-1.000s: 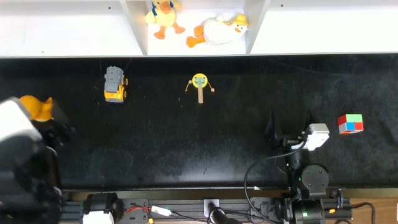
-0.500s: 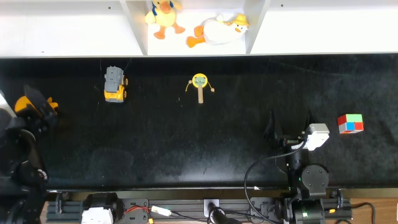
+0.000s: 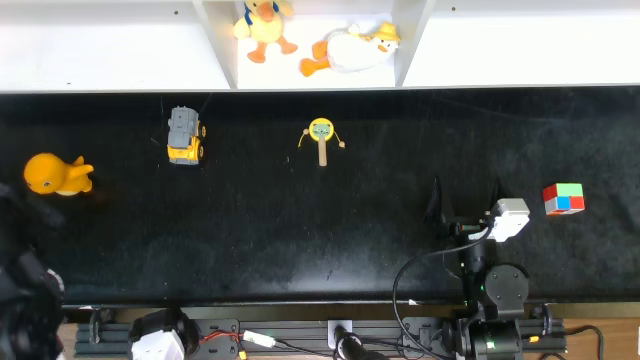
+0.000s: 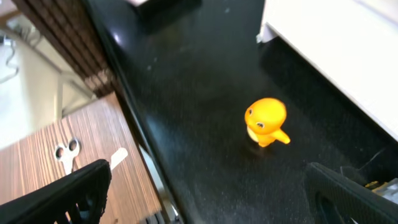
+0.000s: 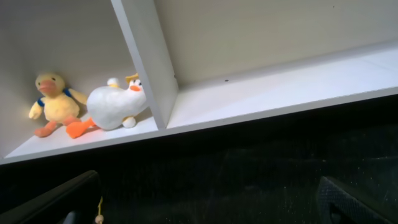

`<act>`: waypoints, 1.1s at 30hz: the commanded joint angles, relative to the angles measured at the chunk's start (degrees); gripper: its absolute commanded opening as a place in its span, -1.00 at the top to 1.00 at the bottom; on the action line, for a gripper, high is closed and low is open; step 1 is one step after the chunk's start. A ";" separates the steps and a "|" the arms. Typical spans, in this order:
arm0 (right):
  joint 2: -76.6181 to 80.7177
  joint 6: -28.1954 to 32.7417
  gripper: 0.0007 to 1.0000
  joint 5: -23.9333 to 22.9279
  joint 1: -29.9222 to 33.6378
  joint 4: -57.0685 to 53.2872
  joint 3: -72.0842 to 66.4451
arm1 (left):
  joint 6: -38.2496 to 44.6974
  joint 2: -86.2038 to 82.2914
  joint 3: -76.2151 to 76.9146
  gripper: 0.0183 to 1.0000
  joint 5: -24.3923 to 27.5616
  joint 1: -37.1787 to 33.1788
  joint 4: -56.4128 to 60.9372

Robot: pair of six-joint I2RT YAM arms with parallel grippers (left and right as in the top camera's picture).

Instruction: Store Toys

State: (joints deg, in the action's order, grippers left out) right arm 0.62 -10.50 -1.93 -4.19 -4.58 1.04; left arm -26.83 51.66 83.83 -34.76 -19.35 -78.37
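The little orange duck (image 4: 267,121) stands on the black table (image 4: 205,81). It is out in front of our left pincer (image 4: 208,174), well apart from both fingers. That pincer is wide open and has nothing in it.

We think the step now is to pick up this duck. For that we need to go forward and down until one finger is on each side of it. Then we squeeze gently, because the duck looks round and could slip out.

After that it goes to the white shelf (image 3: 222,45), where a yellow plush duck (image 3: 264,22) and a white plush goose (image 3: 355,47) already lie.

Farther from the left pincer are a toy truck (image 3: 185,135) and a rattle (image 3: 321,138). Our right pincer (image 3: 466,200) is open and empty too, with a colour cube (image 3: 564,199) near it.
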 commanded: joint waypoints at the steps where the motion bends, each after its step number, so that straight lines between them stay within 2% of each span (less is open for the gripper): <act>1: -0.37 -0.42 -0.99 -0.66 -0.35 0.31 -0.79 | 1.11 2.84 -4.26 -0.99 7.34 -5.44 2.01; 7: -0.37 -0.44 -0.99 -0.66 -0.35 0.31 -0.79 | 11.93 3.13 -13.42 -0.98 13.42 -9.42 14.14; 13: -0.37 -0.44 -0.99 -0.66 -0.35 0.31 -0.79 | 23.56 4.20 -20.92 -0.99 26.97 -18.08 23.37; 17: -0.37 -0.42 -0.99 -0.66 -0.35 0.31 -0.79 | 31.08 6.95 -21.70 -0.99 33.86 -24.79 24.15; 23: -0.37 -0.44 -0.99 -0.66 -0.35 0.31 -0.79 | 43.12 10.99 -22.73 -0.99 47.50 -30.91 25.18; 26: -0.37 -0.44 -0.99 -0.66 -0.35 0.31 -0.79 | 46.64 13.05 -23.96 -0.99 49.33 -31.54 26.73; 33: -0.37 -0.44 -0.99 -0.66 -0.35 0.31 -0.79 | 51.76 19.54 -24.02 -0.99 49.35 -31.54 29.14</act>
State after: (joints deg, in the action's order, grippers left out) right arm 0.64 -10.52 -1.96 -4.19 -4.54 1.04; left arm 20.29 69.41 60.23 12.14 -50.39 -50.13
